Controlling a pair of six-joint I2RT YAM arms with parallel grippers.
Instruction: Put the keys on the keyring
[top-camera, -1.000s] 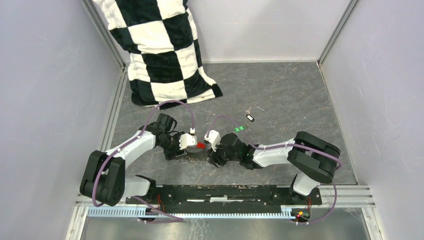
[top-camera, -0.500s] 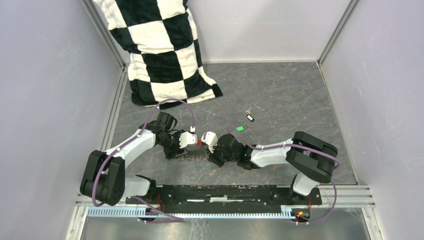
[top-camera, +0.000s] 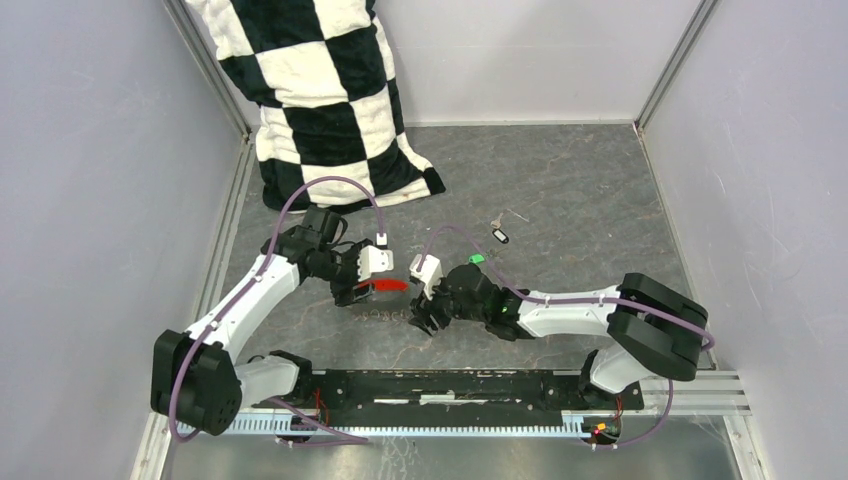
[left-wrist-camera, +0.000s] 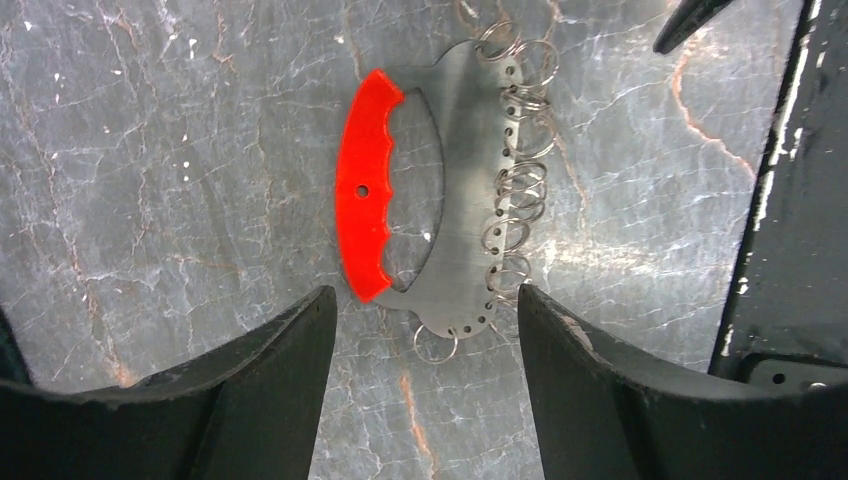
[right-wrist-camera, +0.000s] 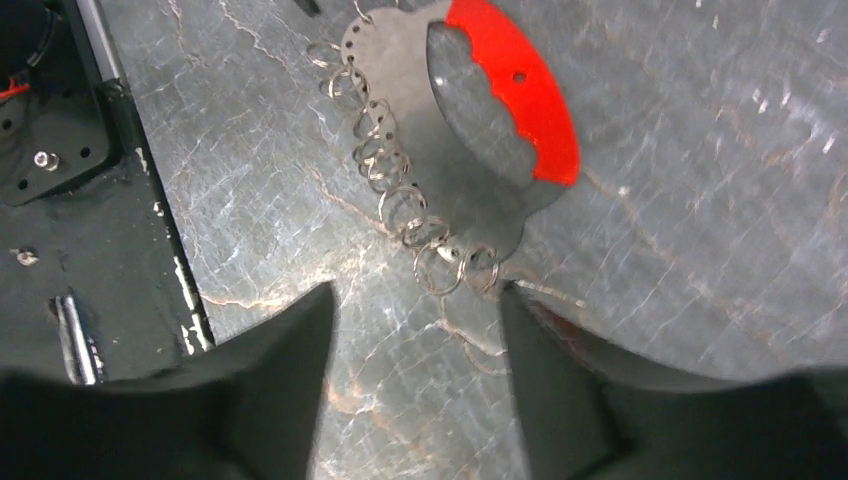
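The keyring (left-wrist-camera: 440, 180) is a flat grey metal plate with a curved red grip (left-wrist-camera: 365, 185) and several thin rings along one edge, and it lies on the table. My left gripper (left-wrist-camera: 425, 295) is open just above its near end, touching nothing. My right gripper (right-wrist-camera: 412, 295) is also open at the opposite end, with the keyring (right-wrist-camera: 460, 150) and its rings (right-wrist-camera: 440, 265) just ahead of its fingertips. In the top view the red grip (top-camera: 385, 285) lies between the left gripper (top-camera: 356, 293) and the right gripper (top-camera: 424, 318). The green-tagged key (top-camera: 477, 259) and the black-tagged key (top-camera: 500, 236) lie further back.
A black-and-white checkered pillow (top-camera: 320, 100) leans in the back left corner. The black base rail (top-camera: 450, 385) of the arms runs along the near edge and shows as a dark bar (right-wrist-camera: 90, 230) in the right wrist view. Grey walls close in both sides.
My left arm has lifted, and the red grip now shows fully between the two grippers. My right gripper has lifted slightly.
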